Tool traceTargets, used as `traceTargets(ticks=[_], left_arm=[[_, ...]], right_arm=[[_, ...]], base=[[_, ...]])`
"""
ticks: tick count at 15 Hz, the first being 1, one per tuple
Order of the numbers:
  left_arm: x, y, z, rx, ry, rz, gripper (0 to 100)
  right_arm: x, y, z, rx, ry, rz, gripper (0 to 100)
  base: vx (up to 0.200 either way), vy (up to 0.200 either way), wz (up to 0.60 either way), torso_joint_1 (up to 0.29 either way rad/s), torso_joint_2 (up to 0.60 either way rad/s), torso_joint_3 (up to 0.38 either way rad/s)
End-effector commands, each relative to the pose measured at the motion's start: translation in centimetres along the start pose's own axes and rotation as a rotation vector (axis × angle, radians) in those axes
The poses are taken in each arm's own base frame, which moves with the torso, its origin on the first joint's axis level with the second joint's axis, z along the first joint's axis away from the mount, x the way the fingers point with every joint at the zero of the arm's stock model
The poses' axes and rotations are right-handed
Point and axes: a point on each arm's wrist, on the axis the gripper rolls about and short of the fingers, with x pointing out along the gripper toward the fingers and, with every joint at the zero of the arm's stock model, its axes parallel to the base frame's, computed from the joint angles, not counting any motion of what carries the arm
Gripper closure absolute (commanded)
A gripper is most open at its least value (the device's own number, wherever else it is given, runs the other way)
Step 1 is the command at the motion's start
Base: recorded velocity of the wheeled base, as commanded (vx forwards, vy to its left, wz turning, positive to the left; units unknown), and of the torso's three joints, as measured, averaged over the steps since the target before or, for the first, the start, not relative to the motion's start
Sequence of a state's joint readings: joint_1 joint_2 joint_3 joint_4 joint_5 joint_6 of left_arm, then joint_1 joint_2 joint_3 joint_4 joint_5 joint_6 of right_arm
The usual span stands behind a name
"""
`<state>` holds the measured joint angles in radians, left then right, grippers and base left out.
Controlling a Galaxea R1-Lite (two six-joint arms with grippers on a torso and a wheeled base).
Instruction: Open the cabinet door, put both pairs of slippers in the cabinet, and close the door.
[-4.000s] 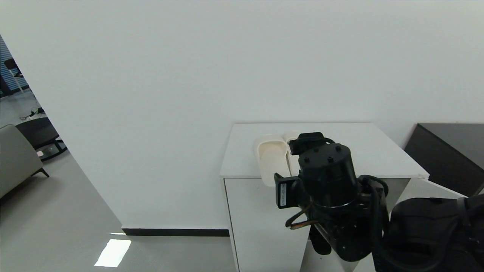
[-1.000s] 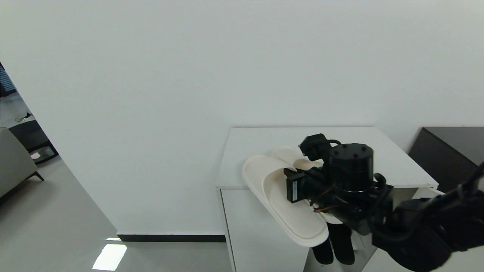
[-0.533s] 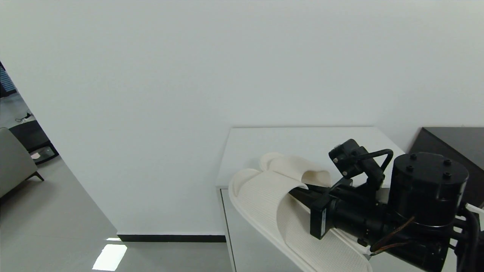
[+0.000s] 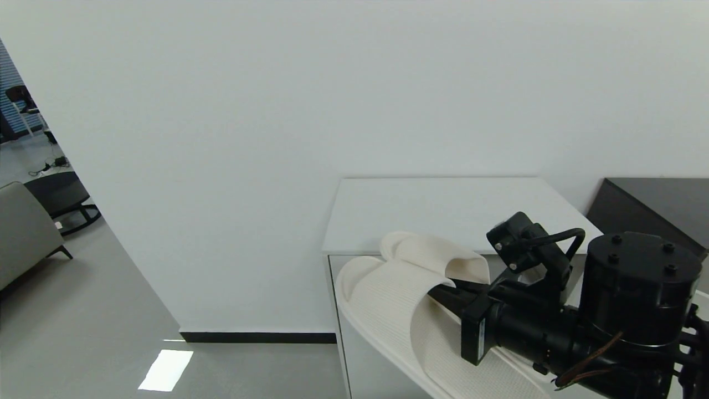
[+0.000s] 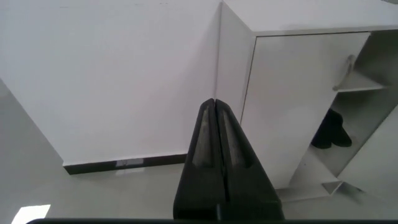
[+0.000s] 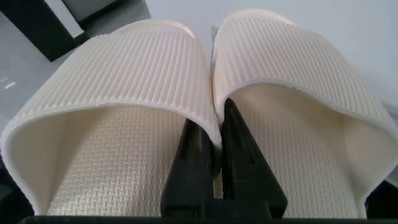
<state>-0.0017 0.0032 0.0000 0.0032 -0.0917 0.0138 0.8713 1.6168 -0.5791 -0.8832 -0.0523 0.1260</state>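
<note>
Jaws on the right pinch the cream slippers (image 4: 388, 299), now lifted off the cabinet (image 4: 443, 205) top; left jaws pressed together.

We saw a white cabinet (image 4: 443, 208) in the lower right of the head view, standing on a glossy grey floor (image 4: 83, 332) that filled the lower left. In the left wrist view its open compartment held a white shelf (image 5: 364, 84), and under that a pair of dark slippers (image 5: 331, 129) stood on the bottom board (image 5: 317, 180).
</note>
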Motion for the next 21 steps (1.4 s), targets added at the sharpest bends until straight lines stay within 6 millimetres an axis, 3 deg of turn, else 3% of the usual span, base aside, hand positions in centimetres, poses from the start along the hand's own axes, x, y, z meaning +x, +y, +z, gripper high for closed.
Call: traceTargets(ticks=[1, 4, 14, 21], left_arm=[[0.0, 0.0, 0.0, 0.002, 0.0, 0.0, 100], [0.0, 0.0, 0.0, 0.003, 0.0, 0.003, 100], [0.0, 0.0, 0.0, 0.003, 0.0, 0.02, 100], [0.0, 0.0, 0.0, 0.003, 0.0, 0.02, 100]], right_arm=[[0.0, 0.0, -0.1, 0.0, 0.002, 0.0, 100], [-0.2, -0.1, -0.6, -0.023, 0.022, -0.004, 100], [-0.4, -0.8, -2.1, -0.031, 0.075, -0.025, 100], [-0.2, -0.9, -2.8, -0.029, 0.05, -0.017, 100]], base=[[-0.2, 0.0, 0.0, -0.002, 0.0, 0.002], [-0.2, 0.0, 0.0, 0.002, 0.0, -0.001], [0.0, 0.0, 0.0, 0.0, 0.0, 0.0], [0.0, -0.2, 0.0, 0.002, 0.0, 0.002]])
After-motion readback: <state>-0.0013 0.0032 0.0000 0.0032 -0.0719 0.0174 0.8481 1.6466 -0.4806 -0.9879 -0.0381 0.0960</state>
